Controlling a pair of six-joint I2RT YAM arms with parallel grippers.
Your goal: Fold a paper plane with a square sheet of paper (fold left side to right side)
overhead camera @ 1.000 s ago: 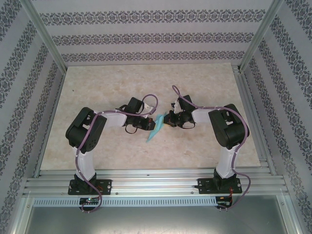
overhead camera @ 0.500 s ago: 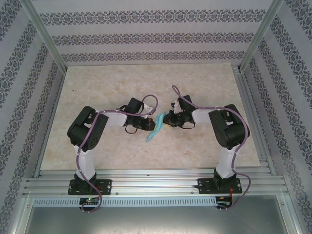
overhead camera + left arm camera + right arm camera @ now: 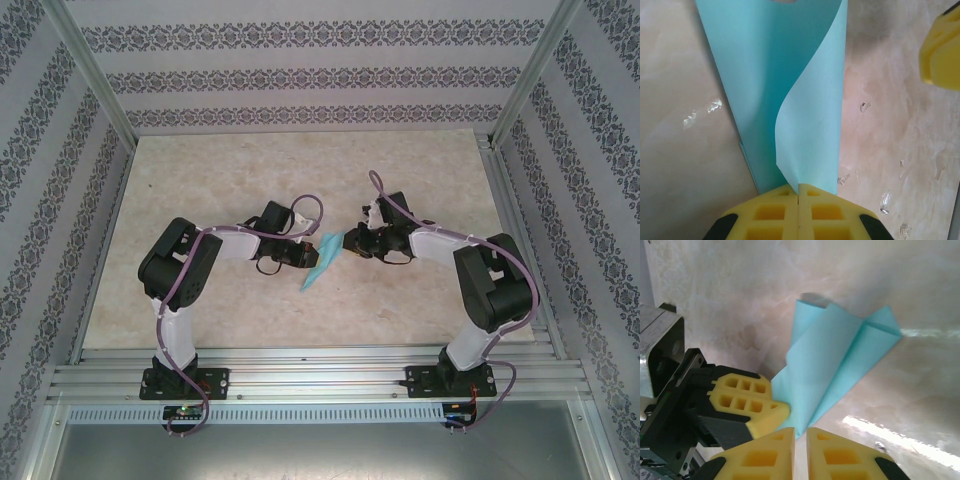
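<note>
Sitting in the middle of the tabletop (image 3: 200,200), between the two arms, the paper plane (image 3: 321,262) is already a slim turquoise dart with layered creases, and its point looks toward the near edge. The left fingers (image 3: 790,199) are pressed together on one edge of it, and one flap curls up loosely from that grip. Just beside the paper, the right fingers (image 3: 786,441) are now a little apart with nothing between them. A second ago they were at the far end of the paper, and since then this arm has swung its elbow outward and drawn back a bit. So I think the right side has let go after a pinch or a crease, and the plane is held by the left alone. The folding looks nearly complete, but the loose flap may still need pressing
</note>
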